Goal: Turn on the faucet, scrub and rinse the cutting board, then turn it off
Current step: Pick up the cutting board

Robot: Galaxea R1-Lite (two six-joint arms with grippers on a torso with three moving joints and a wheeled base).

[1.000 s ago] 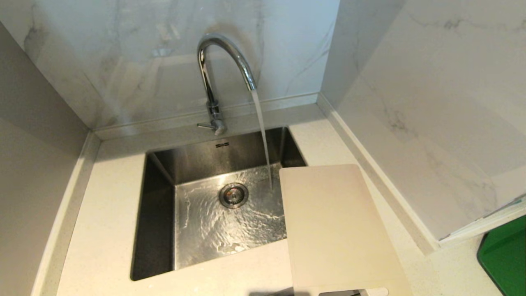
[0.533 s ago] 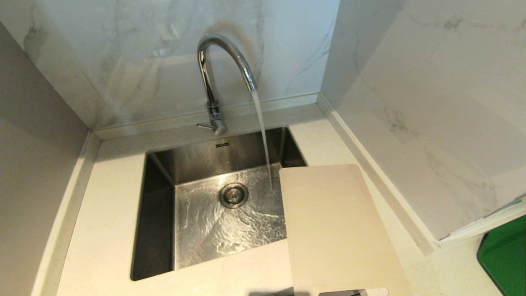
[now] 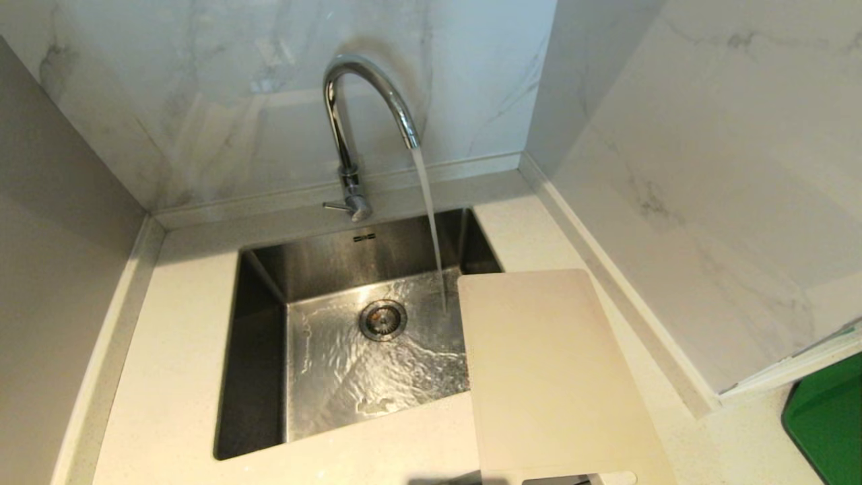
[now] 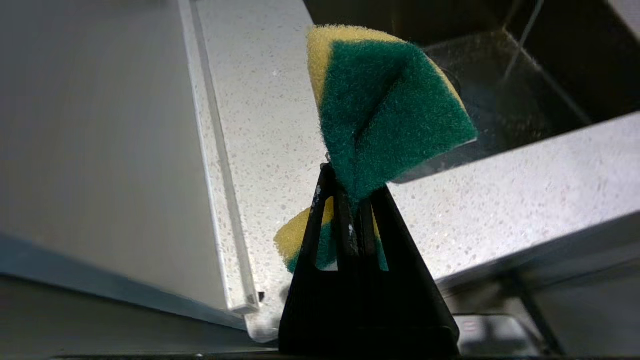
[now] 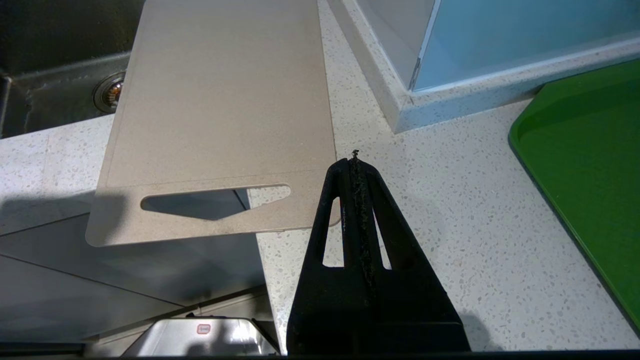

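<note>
The chrome faucet stands behind the steel sink, and water streams from its spout onto the sink floor. The cream cutting board lies flat on the counter, its far corner over the sink's right edge and its handle slot hanging past the counter's front. My left gripper is shut on a green-and-yellow sponge, held above the counter left of the sink. My right gripper is shut and empty, just off the board's near right corner. Neither gripper shows in the head view.
A bright green tray lies on the counter at the far right, also seen as the green tray beside my right gripper. Marble walls close in behind and on the right. The speckled counter runs around the sink.
Water keeps running and rippling in the sink. The board and faucet have not moved, and no arm enters the head view.
</note>
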